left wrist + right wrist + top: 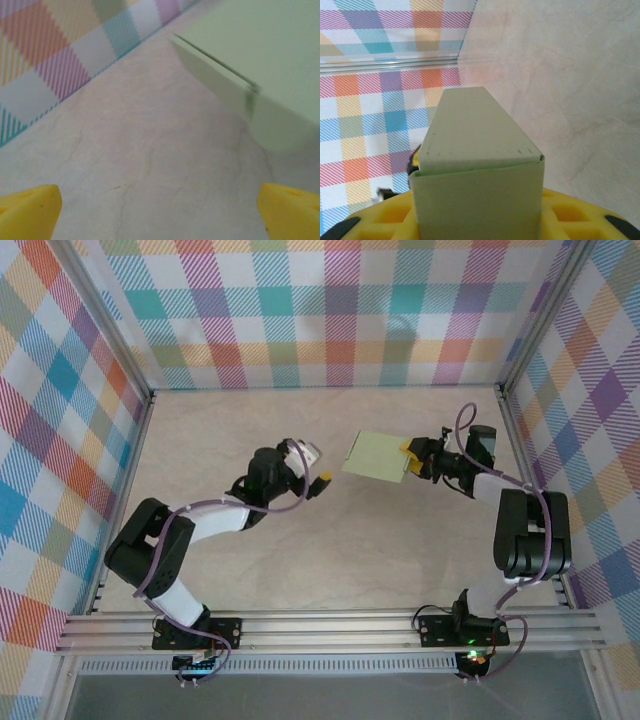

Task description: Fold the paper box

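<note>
We see the right jaws clamped on the right end of the paper box (377, 457), with their yellow pads (570, 220) pressed against its two side walls. The left jaws stand wide apart and empty, and their yellow fingertips (30, 210) sit just off the box's left end without touching it. The box looks close to fully formed, and it reaches leftward from the right jaws toward the left arm. It seems to hang well above the desk (350, 560), though we cannot be sure of the gap. Since the box is gripped at one end only, we think the main danger is that it turns or slips. A push from the left jaws on the free end could swing the thin card between the pads or slide it out of them. A harder squeeze to stop this could dent the walls. At the left end a rounded flap appears to hang loose below the box, and at the right end the top panel's corner lifts slightly from the end panel. If the left jaws come in off-line, they could catch that flap and crease it the wrong way instead of tucking it. If the right jaws let go early, the box would probably drop and spring partly open.
</note>
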Motion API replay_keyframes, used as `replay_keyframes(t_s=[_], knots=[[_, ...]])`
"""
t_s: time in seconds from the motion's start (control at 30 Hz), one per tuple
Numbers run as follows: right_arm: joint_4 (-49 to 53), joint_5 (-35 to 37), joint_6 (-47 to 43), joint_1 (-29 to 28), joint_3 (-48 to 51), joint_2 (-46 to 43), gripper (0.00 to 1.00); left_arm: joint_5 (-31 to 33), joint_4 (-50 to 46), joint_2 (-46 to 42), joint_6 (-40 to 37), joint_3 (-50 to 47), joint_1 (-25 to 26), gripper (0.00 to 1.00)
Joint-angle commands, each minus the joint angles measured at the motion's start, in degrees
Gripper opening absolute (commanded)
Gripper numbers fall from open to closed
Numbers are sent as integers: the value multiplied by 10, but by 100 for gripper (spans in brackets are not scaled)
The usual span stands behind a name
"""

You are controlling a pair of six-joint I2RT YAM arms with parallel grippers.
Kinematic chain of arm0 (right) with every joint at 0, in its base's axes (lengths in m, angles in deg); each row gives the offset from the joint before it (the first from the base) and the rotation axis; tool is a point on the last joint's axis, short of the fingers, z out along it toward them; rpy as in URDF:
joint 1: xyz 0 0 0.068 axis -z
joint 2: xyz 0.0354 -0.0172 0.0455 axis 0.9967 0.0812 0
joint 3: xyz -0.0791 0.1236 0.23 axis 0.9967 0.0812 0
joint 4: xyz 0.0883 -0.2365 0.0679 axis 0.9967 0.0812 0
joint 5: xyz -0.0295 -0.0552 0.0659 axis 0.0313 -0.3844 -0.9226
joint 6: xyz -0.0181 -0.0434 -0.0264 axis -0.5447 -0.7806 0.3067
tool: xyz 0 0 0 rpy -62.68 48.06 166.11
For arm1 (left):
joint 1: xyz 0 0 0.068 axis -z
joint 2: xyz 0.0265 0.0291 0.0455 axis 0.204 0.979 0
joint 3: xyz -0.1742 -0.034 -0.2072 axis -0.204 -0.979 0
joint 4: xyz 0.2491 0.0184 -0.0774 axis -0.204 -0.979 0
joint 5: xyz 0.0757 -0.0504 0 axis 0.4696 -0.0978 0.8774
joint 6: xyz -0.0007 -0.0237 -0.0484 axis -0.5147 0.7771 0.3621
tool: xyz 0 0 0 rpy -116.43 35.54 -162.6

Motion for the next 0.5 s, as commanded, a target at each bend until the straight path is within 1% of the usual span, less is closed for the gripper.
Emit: replay_keyframes(t_s=[0.0, 0.03, 0.1, 0.13, 0.2, 0.27, 0.37, 0.47], knots=[[-13, -45, 31, 1, -12, -7, 38, 20, 85, -1, -189, -12, 37, 100], [-22, -52, 39, 1, -11, -6, 38, 26, 95, 2, -212, -15, 46, 100], [-28, -62, 44, 2, -10, -5, 38, 63, 118, 12, -255, -16, 66, 100], [-28, -64, 44, 1, -7, -6, 38, 80, 146, 18, -276, -20, 76, 100], [-30, -65, 46, 2, -2, -9, 38, 107, 201, 31, -306, -26, 92, 98], [-40, -67, 54, 2, 5, -11, 38, 128, 225, 44, -326, -21, 103, 96], [-62, -76, 67, 1, 13, -11, 38, 122, 245, 66, -329, -12, 106, 88], [-76, -83, 76, 1, 19, -11, 38, 121, 264, 85, -332, -4, 108, 82]])
